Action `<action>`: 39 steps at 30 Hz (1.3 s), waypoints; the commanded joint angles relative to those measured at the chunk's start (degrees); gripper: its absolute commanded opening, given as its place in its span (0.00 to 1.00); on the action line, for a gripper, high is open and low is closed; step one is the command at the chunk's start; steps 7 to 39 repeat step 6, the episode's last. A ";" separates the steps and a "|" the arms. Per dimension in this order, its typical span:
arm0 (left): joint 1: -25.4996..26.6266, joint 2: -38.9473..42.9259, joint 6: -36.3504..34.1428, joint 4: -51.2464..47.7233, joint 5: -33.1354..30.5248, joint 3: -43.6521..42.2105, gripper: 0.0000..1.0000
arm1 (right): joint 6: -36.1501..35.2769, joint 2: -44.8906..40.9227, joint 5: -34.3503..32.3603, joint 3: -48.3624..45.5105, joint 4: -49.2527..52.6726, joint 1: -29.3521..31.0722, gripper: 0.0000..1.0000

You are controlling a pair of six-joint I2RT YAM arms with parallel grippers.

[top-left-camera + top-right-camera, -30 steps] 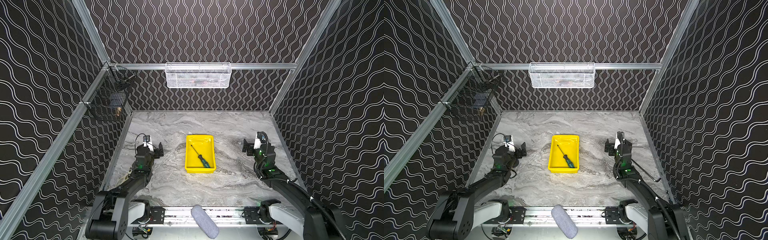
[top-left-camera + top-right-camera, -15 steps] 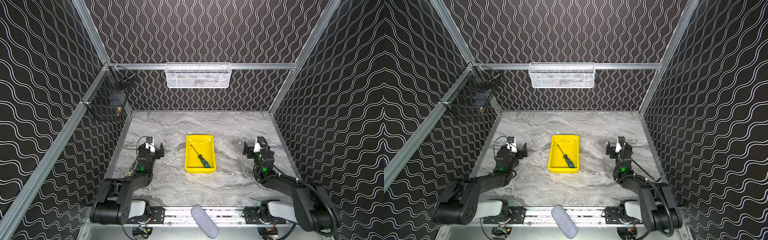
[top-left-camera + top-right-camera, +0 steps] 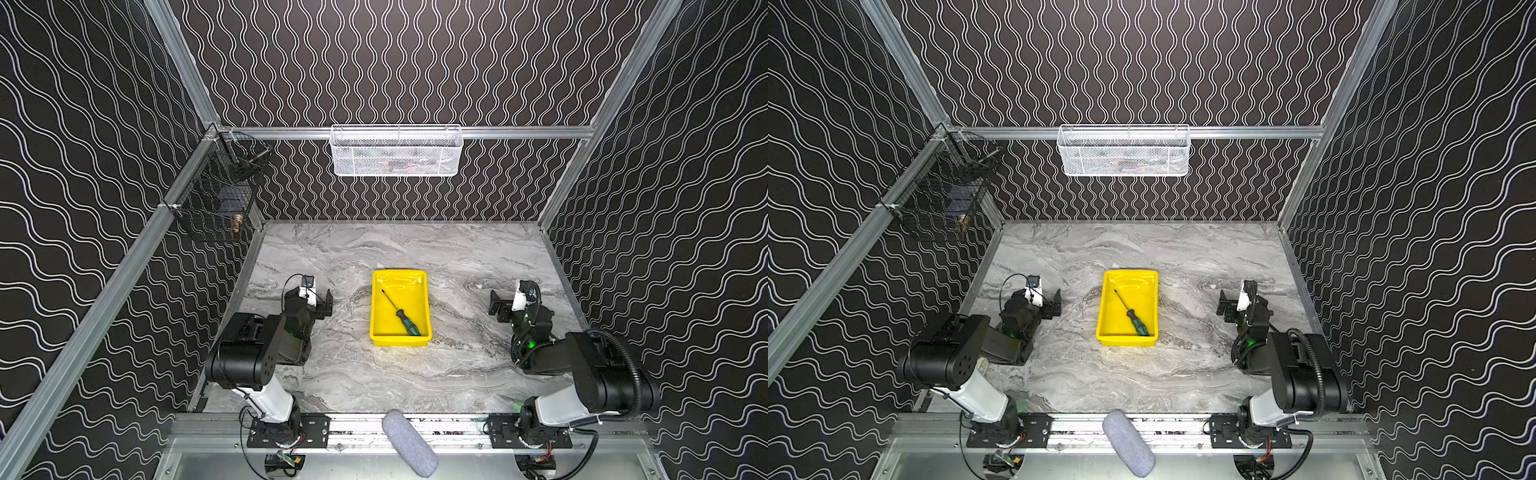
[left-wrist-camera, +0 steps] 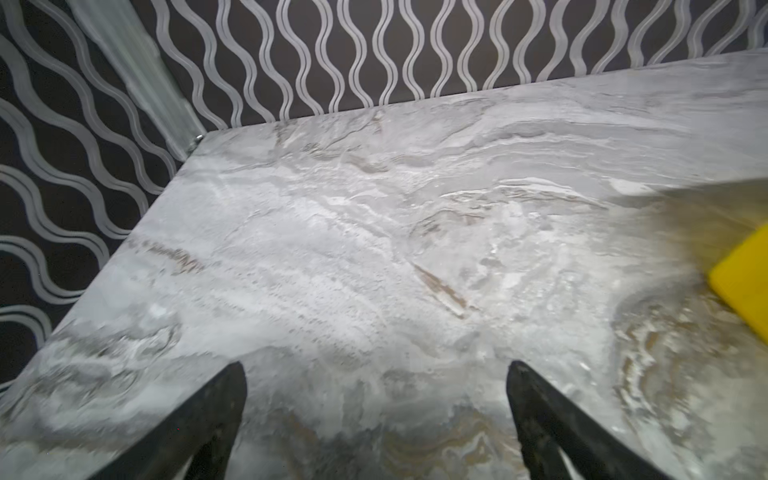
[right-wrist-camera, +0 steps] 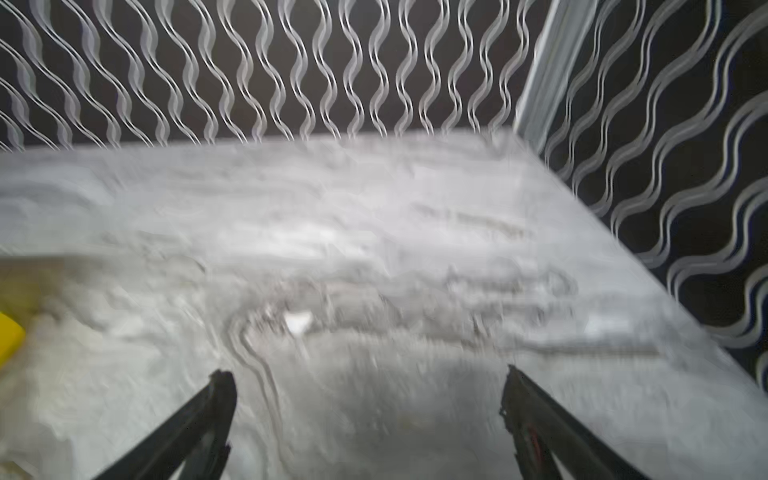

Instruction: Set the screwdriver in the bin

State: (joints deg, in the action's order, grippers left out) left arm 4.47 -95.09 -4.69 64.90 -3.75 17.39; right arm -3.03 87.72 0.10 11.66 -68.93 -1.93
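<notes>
Middle: the bin (image 3: 400, 341) stands on the surface (image 3: 415, 249), low-walled, open from above.
Sides: free surface between the bin and the left pincer (image 3: 322, 304), likewise the right pincer (image 3: 500, 307).
Overhead: white mesh basket (image 3: 395, 156) and black wire basket (image 3: 216, 208) hang on the walls, well above.

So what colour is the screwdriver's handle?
The screwdriver handle is green and black; a top view shows it best.

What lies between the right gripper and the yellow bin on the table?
Nothing but bare marble tabletop separates the right gripper from the bin, as both top views show. The screwdriver lies inside the bin.
</notes>
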 commanded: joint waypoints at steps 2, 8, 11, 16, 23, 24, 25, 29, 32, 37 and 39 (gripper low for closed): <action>-0.41 -0.31 -0.33 -5.42 1.12 3.75 0.99 | 0.92 -1.45 1.72 1.19 0.27 -0.33 0.99; -0.43 0.25 0.44 -5.28 -1.27 3.23 0.99 | 0.87 0.96 1.27 1.26 -3.88 -0.44 0.99; -0.43 0.25 0.44 -5.28 -1.27 3.23 0.99 | 0.87 0.96 1.27 1.26 -3.88 -0.44 0.99; -0.43 0.25 0.44 -5.28 -1.27 3.23 0.99 | 0.87 0.96 1.27 1.26 -3.88 -0.44 0.99; -0.43 0.25 0.44 -5.28 -1.27 3.23 0.99 | 0.87 0.96 1.27 1.26 -3.88 -0.44 0.99; -0.43 0.25 0.44 -5.28 -1.27 3.23 0.99 | 0.87 0.96 1.27 1.26 -3.88 -0.44 0.99; -0.43 0.25 0.44 -5.28 -1.27 3.23 0.99 | 0.87 0.96 1.27 1.26 -3.88 -0.44 0.99; -0.43 0.25 0.44 -5.28 -1.27 3.23 0.99 | 0.87 0.96 1.27 1.26 -3.88 -0.44 0.99; -0.43 0.25 0.44 -5.28 -1.27 3.23 0.99 | 0.87 0.96 1.27 1.26 -3.88 -0.44 0.99; -0.43 0.25 0.44 -5.28 -1.27 3.23 0.99 | 0.87 0.96 1.27 1.26 -3.88 -0.44 0.99; -0.43 0.25 0.44 -5.28 -1.27 3.23 0.99 | 0.87 0.96 1.27 1.26 -3.88 -0.44 0.99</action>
